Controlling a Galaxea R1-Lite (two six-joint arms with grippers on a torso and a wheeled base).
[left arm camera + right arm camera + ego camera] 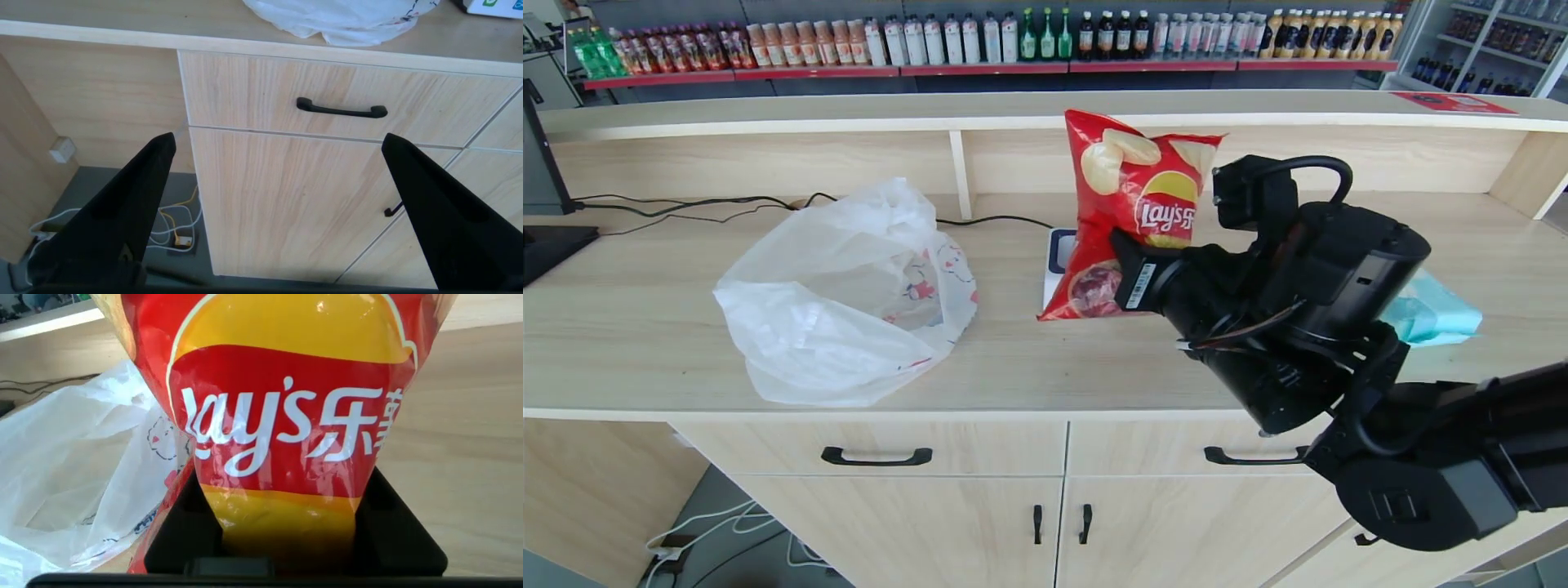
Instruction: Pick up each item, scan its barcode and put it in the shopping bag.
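My right gripper (1131,269) is shut on a red chip bag (1131,208), which it holds upright above the counter, over a small white scanner (1055,261). In the right wrist view the chip bag (286,416) sits squeezed between the black fingers (400,531). A crumpled white plastic shopping bag (849,298) lies on the counter to the left, its mouth open; it also appears as the shopping bag (73,482) and shopping bag (343,16). My left gripper (278,212) hangs open in front of the counter edge, facing the cabinet drawer.
A teal packet (1433,314) lies on the counter at the right, partly behind my right arm. Black cables (686,204) run along the back left. Drawer handles (876,457) line the cabinet front. A raised ledge (849,110) backs the counter.
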